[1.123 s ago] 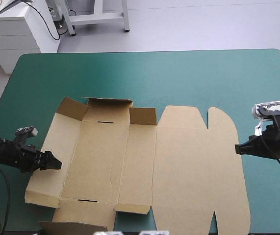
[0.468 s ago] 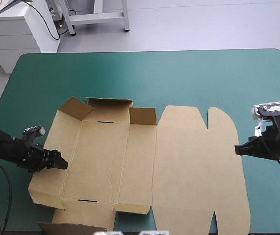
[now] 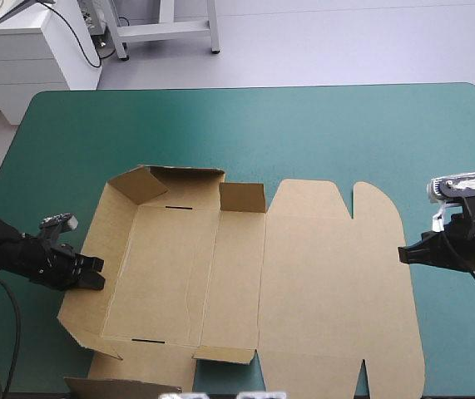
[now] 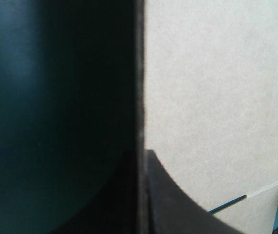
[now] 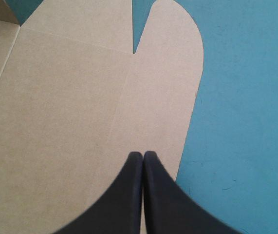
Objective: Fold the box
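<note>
The brown box (image 3: 304, 274) lies mostly flat mid-counter (image 3: 245, 125), its left wall held tilted up by the left gripper (image 3: 96, 274), whose fingers (image 4: 177, 209) are pinched on the wall's edge, while the right gripper hovers empty beside the lid's right edge, its fingers (image 5: 124, 195) pressed together.

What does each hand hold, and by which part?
The left hand grips the box by its raised left wall. The right hand, shut at the box's right edge, holds nothing.
</note>
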Controlling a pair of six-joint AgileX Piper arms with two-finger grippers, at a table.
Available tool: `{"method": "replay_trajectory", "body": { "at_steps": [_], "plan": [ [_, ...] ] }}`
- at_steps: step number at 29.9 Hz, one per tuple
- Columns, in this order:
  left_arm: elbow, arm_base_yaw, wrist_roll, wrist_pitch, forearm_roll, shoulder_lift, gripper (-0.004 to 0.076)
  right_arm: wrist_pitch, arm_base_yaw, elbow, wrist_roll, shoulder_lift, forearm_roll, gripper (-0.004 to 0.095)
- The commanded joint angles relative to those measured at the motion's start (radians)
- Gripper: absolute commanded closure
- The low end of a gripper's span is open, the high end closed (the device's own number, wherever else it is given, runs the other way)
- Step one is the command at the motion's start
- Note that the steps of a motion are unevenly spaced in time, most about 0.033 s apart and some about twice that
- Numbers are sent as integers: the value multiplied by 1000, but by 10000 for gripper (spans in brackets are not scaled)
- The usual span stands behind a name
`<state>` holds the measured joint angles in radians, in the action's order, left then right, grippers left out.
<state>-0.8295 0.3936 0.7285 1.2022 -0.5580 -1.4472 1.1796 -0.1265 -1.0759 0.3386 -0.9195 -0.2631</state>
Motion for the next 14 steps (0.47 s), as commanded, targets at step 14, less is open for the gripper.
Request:
{"method": "replay_trajectory", "body": {
  "at_steps": [14],
  "plan": [
    [-448,-394,136,-105,292,25,731,-43,-8,-26,8,10,-37,929]
  ]
}}
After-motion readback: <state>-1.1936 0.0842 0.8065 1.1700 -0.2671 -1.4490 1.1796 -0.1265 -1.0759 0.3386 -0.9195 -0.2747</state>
